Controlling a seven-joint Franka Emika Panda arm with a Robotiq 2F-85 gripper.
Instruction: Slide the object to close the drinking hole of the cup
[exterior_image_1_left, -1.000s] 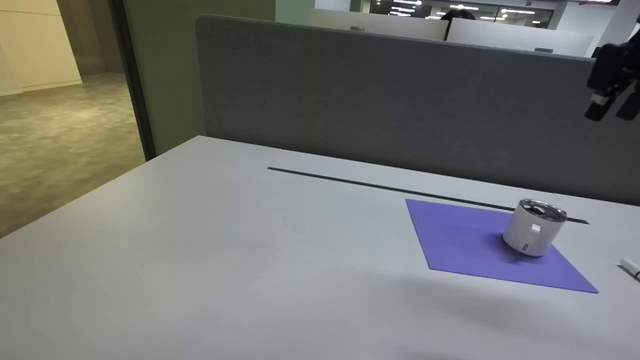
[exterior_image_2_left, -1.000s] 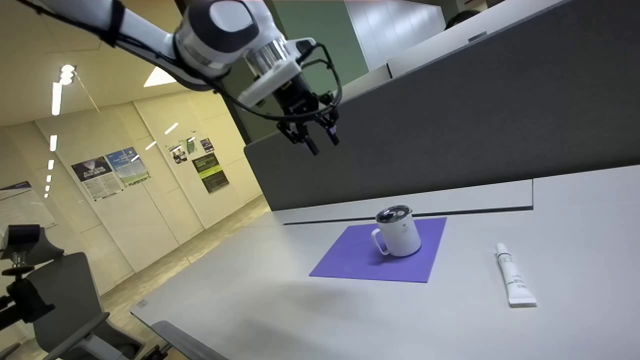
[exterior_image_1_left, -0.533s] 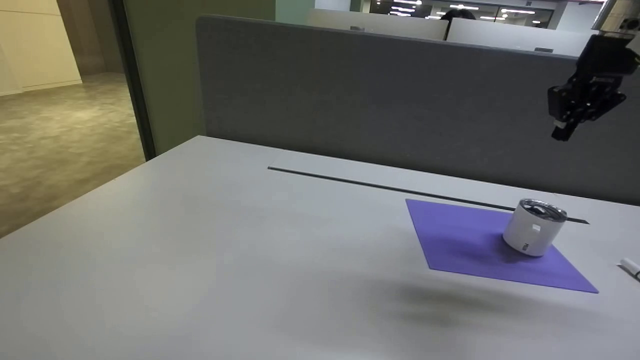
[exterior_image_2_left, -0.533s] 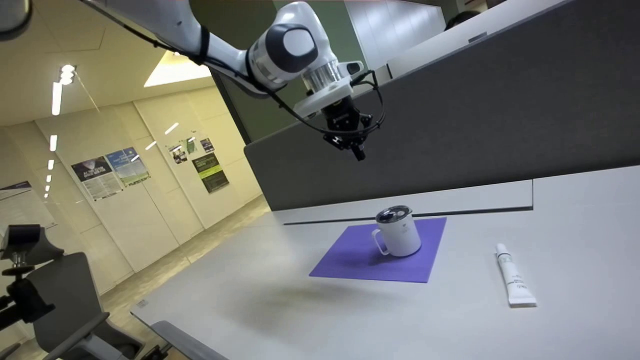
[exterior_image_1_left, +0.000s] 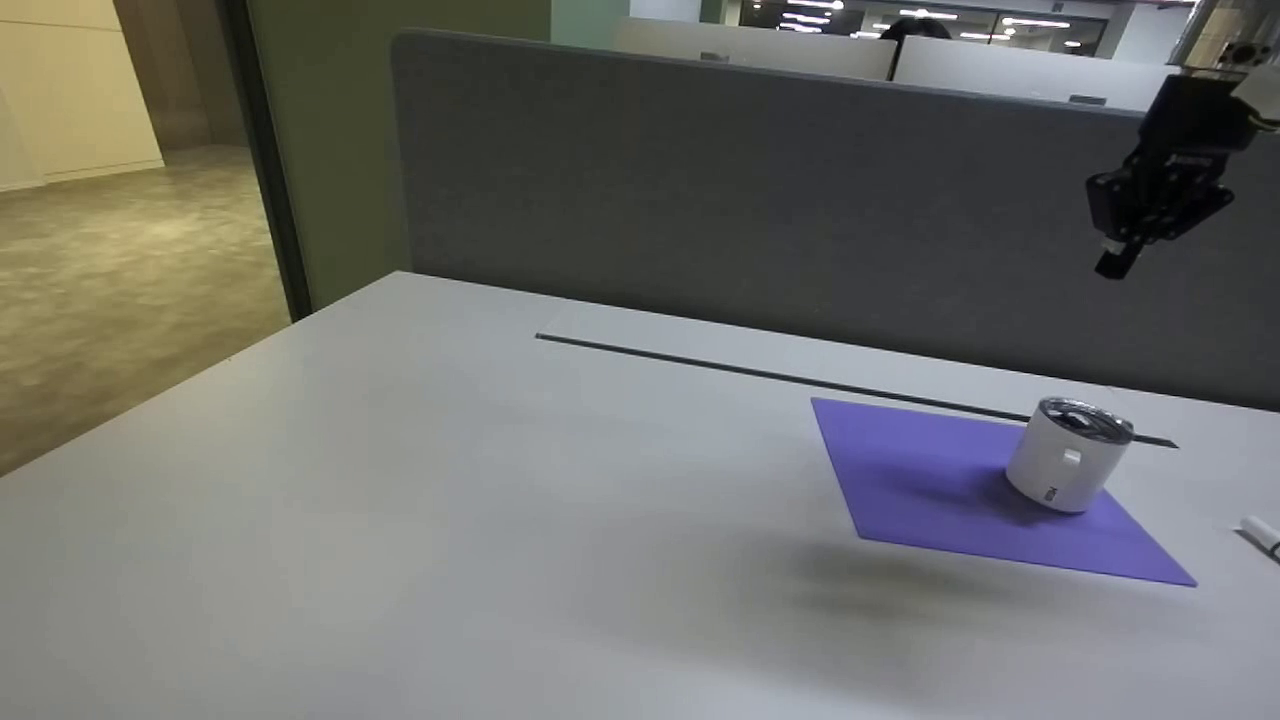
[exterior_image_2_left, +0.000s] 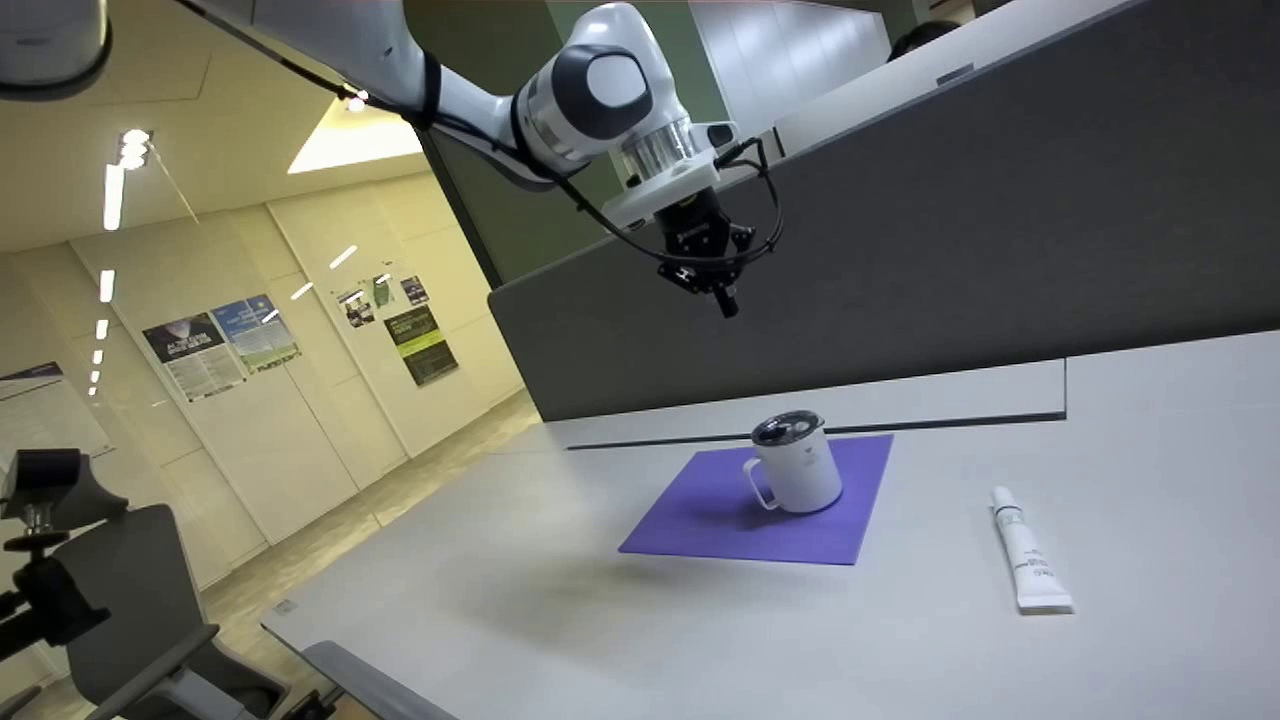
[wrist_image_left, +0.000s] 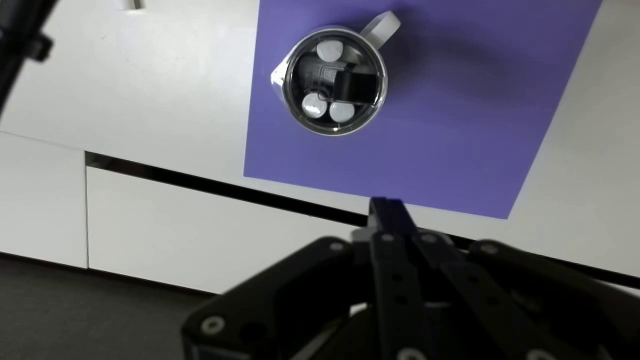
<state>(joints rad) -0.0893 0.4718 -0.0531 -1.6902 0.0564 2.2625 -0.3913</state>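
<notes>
The cup (exterior_image_2_left: 808, 478) is a short white mug with a handle, upright on the purple mat in both exterior views. From above, the wrist view shows its clear round lid (wrist_image_left: 306, 75) with a black slider (wrist_image_left: 356, 86) on the handle side; the drinking hole cannot be made out for certain. White round spots mark the lid. My gripper (exterior_image_1_left: 1114, 264) hangs in the air well above the cup, apart from it. Its fingertips meet in the wrist view, where the gripper (wrist_image_left: 388, 201) points below the cup, with nothing between them.
Under the cup lies the purple mat (exterior_image_1_left: 900, 460). A white tube (exterior_image_2_left: 1030, 560) rests on the table to one side. Behind stands a grey partition (exterior_image_1_left: 750, 210), with a dark slot (wrist_image_left: 210, 187) along the table in front of it.
The gripper has gone from open to shut. It has swung inward and lower, over the mat area, slowing in the last half second. Cup, mat and tube have stayed put.
</notes>
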